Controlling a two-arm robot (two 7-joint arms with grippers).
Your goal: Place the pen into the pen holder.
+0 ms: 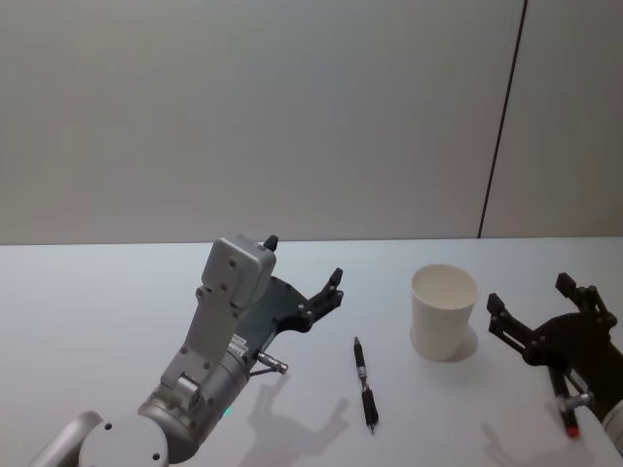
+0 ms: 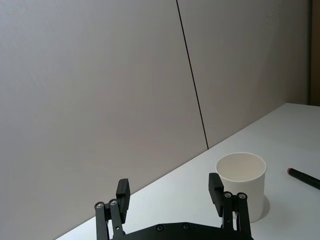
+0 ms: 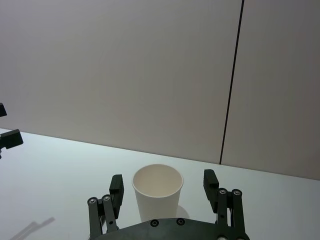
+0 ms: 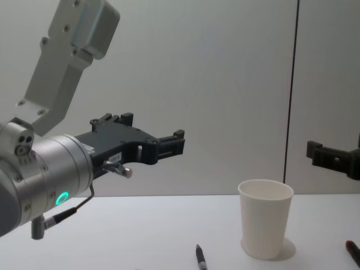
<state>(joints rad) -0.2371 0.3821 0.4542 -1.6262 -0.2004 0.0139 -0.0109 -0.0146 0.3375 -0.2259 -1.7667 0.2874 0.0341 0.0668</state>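
Observation:
A black pen (image 1: 364, 381) lies flat on the white table, its tip also low in the chest view (image 4: 199, 257). The pen holder (image 1: 444, 311) is a plain white paper cup standing upright to the pen's right (image 4: 264, 225) (image 2: 242, 182) (image 3: 157, 192). My left gripper (image 1: 304, 260) hovers open above the table, left of the pen and behind it, with nothing between its fingers (image 2: 169, 194) (image 4: 152, 129). My right gripper (image 1: 531, 292) hangs open just right of the cup, facing it, and holds nothing (image 3: 163, 185).
A dark stick with a red tip (image 1: 568, 416) lies on the table right of the cup, under the right gripper (image 2: 302, 176) (image 4: 351, 248). A plain wall with a vertical dark seam (image 1: 501, 117) stands behind the table's far edge.

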